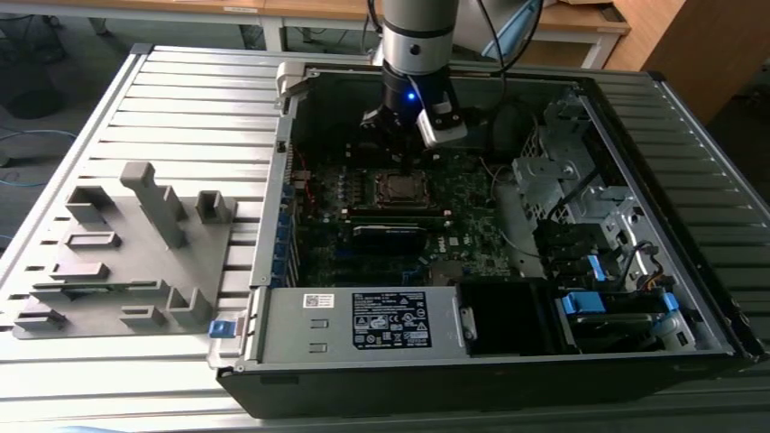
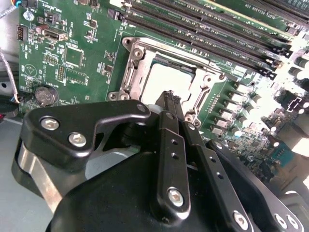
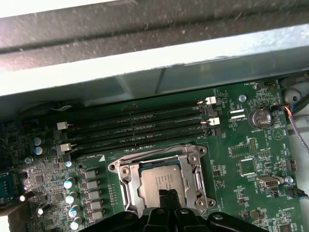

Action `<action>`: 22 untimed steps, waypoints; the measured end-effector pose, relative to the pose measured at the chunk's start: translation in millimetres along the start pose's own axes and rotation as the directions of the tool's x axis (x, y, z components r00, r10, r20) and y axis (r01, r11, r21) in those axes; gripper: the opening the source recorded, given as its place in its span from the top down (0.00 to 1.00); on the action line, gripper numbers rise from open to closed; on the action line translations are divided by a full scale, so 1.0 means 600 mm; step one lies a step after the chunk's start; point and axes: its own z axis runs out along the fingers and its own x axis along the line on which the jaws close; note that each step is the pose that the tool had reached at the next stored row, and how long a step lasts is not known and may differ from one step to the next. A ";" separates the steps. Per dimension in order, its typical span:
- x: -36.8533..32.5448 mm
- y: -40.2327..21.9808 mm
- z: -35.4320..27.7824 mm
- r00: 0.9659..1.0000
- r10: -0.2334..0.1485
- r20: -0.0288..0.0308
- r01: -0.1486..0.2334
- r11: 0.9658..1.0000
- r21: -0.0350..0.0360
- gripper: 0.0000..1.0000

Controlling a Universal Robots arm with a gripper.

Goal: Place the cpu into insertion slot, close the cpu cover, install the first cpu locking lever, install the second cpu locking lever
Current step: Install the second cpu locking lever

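The cpu lies flat in the insertion slot on the green motherboard, its pale top showing in both wrist views. The silvery cpu cover lies down around it as a frame. I cannot tell how the locking levers stand. My gripper hangs just above the chip's near edge, with the fingers pressed together and nothing visible between them. In the exterior view, the gripper is inside the open computer case, just behind the socket.
Long black memory slots run beside the socket, with the case wall just beyond them. A coin battery sits on the board. A grey fixture block stands at the exterior view's left, outside the case. The power supply fills the case's front left part.
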 end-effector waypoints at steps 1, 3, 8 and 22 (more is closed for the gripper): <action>0.000 0.000 0.000 1.000 0.000 0.000 0.000 1.000 0.000 0.89; 0.000 0.000 0.000 1.000 0.000 0.000 0.000 1.000 0.000 0.89; 0.000 -0.001 -0.001 1.000 0.000 0.000 0.000 1.000 0.000 0.89; -0.005 -0.027 0.000 1.000 0.000 0.000 0.000 1.000 0.000 0.89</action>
